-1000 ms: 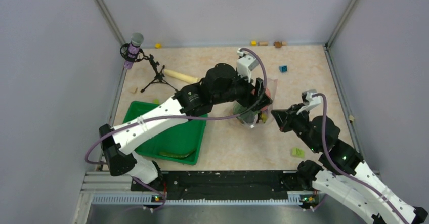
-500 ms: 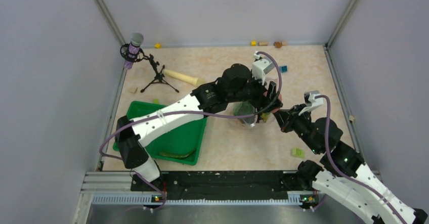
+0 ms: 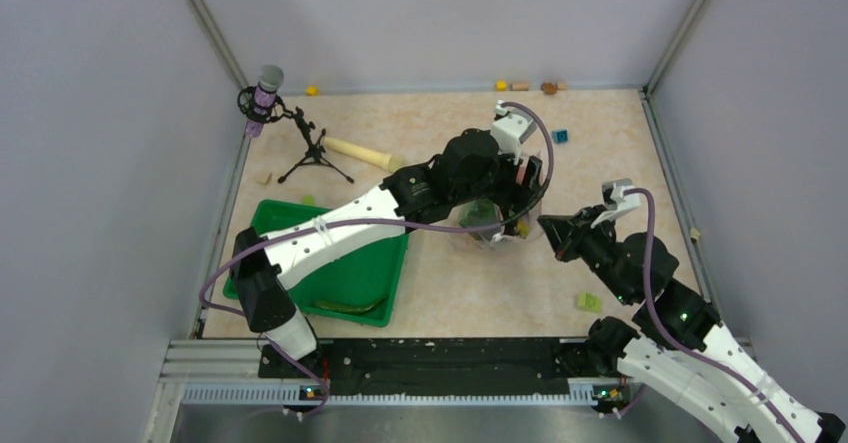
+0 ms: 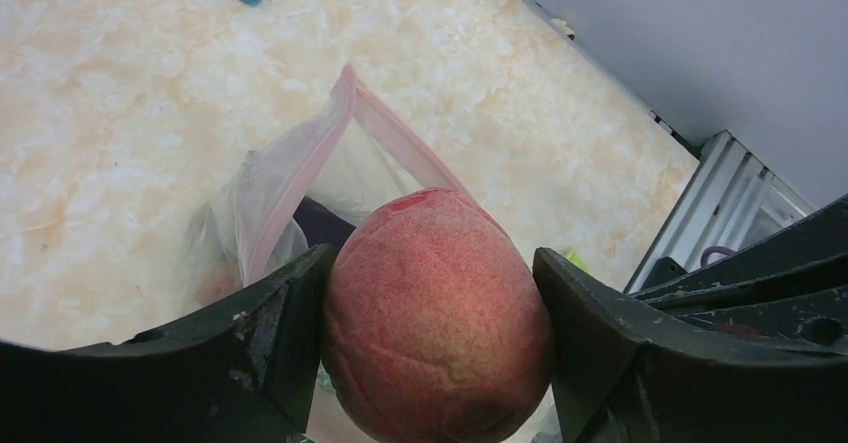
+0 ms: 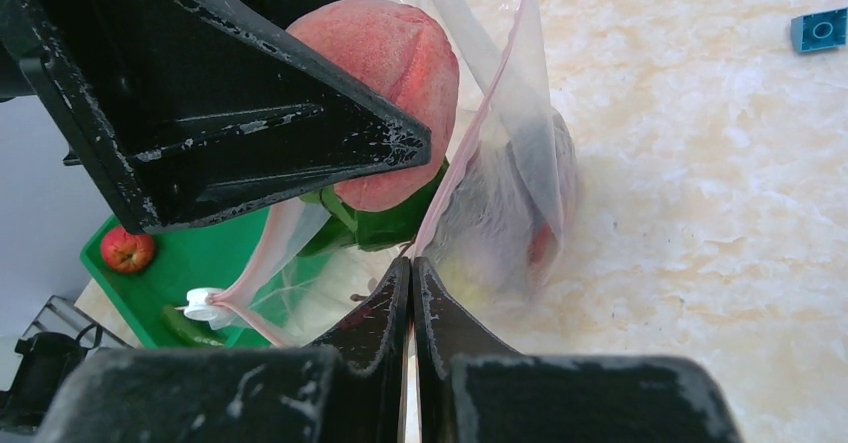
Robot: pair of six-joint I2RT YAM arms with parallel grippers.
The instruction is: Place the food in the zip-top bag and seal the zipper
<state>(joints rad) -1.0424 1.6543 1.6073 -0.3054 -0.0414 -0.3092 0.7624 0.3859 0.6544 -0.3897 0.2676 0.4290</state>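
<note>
A red-yellow peach (image 4: pixel 435 313) is clamped between the jaws of my left gripper (image 4: pixel 432 258), so that gripper is wide open around it. It hangs right over the open mouth of the clear zip-top bag (image 5: pixel 520 163), which stands mid-table (image 3: pixel 495 228). My right gripper (image 5: pixel 412 263) is shut on the bag's pink zipper (image 5: pixel 480 123) at the near edge and holds the mouth up. Inside the bag lie green bok choy (image 5: pixel 385 223), a dark eggplant (image 5: pixel 545 158) and something red (image 5: pixel 540 245). From above, the left gripper (image 3: pixel 520 198) covers most of the bag.
The green tray (image 3: pixel 300 225) sits left of the bag, with a small red fruit (image 5: pixel 127 250) and a long green item (image 3: pixel 350 306) in it. A rolling pin (image 3: pixel 360 151) and a microphone tripod (image 3: pixel 315 153) stand at back left. A blue block (image 3: pixel 561 136) and a green block (image 3: pixel 589 302) lie nearby.
My left arm has come down a little with the peach over the bag's mouth. The right gripper has not moved and stays shut on the bag's edge.
</note>
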